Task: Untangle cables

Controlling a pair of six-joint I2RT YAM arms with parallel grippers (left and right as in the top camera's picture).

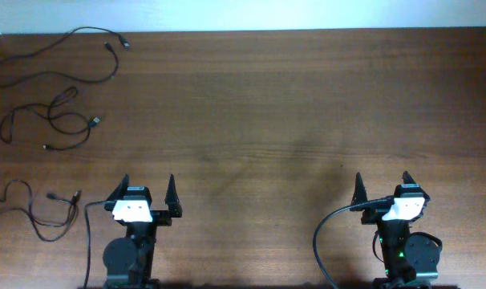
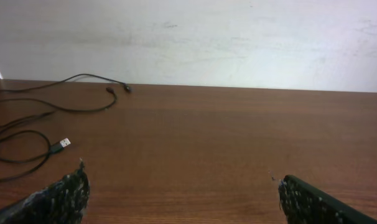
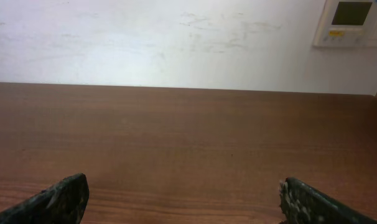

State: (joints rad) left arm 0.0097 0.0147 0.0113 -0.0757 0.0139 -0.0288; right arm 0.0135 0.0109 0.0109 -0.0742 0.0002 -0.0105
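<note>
Along the left side of the table (image 1: 267, 104), you had the three cables lying as separate runs rather than one knot: the far cable (image 1: 60, 72) by the back corner, the middle cable (image 1: 89, 124) in front of it with its own strands crossing in loops, and the near cable (image 1: 28, 201) at the front. None appeared to touch another.

To their right, the left fingers (image 1: 171, 191) stood spread wide with nothing between them. Your left wrist view showed a silver plug (image 2: 64, 142) on the wood ahead and to the left.

Well apart on the right, the right fingers (image 1: 359, 189) were likewise spread and empty, over bare wood.

Judging by their thinness, these cords would be light and limp, and likely to slide or drag along when pulled. A pinch on the stiffer plug end, or just behind it, looked the surest hold, since a mid-strand lay too flat to catch.
</note>
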